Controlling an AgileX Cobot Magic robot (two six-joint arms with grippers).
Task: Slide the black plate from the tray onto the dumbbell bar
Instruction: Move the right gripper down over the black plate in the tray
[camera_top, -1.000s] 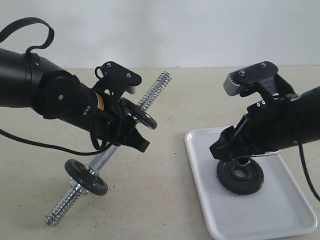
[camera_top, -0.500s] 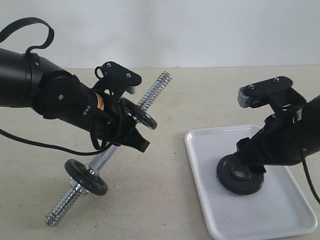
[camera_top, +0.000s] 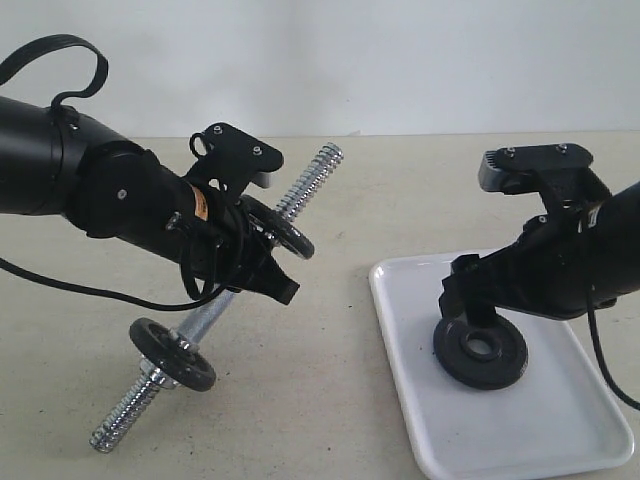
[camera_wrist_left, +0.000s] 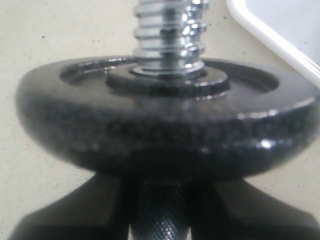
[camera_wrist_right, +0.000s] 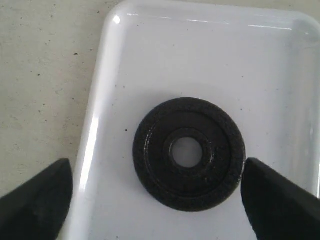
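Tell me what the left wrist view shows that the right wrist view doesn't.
Only the left wrist view: a black disc already on the threaded chrome bar, seen very close, with the left gripper clamped on the bar below it. Only the right wrist view: the loose plate lying flat in the tray, the right gripper open either side of it, not touching. Both: the white tray and the tan table.

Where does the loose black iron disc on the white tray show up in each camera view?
Exterior view: round black iron disc, lower right.
Left wrist view: not in it.
Right wrist view: the disc mid-picture.
Shared landmark: glossy white rectangular tray.
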